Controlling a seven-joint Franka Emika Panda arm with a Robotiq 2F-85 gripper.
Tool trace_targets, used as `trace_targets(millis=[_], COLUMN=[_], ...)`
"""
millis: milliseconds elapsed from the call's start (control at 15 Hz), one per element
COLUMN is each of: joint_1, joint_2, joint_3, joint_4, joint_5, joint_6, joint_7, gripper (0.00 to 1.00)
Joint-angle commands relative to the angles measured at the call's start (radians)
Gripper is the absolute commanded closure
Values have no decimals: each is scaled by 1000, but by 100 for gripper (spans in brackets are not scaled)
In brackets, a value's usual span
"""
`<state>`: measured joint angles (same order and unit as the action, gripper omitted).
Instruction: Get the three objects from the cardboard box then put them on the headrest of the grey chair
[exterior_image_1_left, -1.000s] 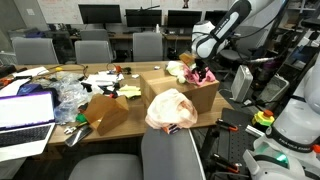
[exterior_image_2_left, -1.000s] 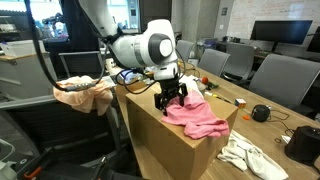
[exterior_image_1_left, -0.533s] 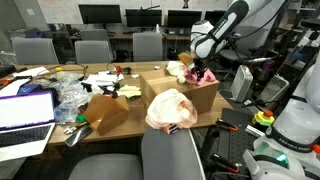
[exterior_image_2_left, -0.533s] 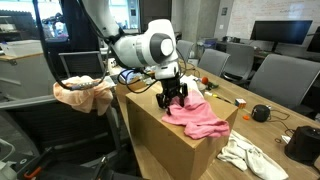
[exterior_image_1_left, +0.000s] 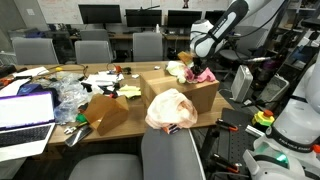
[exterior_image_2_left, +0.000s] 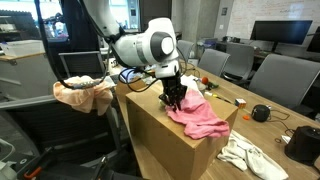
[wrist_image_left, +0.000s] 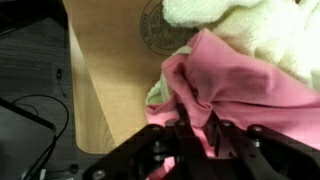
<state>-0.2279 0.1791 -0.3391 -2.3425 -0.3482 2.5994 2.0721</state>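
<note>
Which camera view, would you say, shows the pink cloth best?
The wrist view: the pink cloth is large and close, pinched by the gripper. In an exterior view the cloth drapes over the cardboard box rim; in an exterior view the cloth is only a small distant patch.

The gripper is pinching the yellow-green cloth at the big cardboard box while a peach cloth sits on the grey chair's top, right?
Not yellow-green: the wrist view shows the gripper pinching the pink cloth at the cardboard box. The peach cloth does sit on the grey chair.
</note>
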Motion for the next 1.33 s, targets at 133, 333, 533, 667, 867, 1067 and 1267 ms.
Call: trace_targets(millis=[133, 333, 533, 667, 867, 1067, 1267], joint_1=[27, 31, 18, 6, -9, -10, -2], joint_2=[-49, -121, -229, -308, -414, -509, -587], joint_3=[-33, -36, -10, 23, 91, 166, 227], joint_4=[-26, -56, -95, -114, -132, -142, -150], joint_5=[-56, -116, -182, -223, -242, -228, -201], joint_6=[17, -4, -49, -98, -180, -249, -288], joint_7=[50, 66, 53, 42, 23, 0, -33], gripper=[98, 98, 98, 98, 98, 98, 98])
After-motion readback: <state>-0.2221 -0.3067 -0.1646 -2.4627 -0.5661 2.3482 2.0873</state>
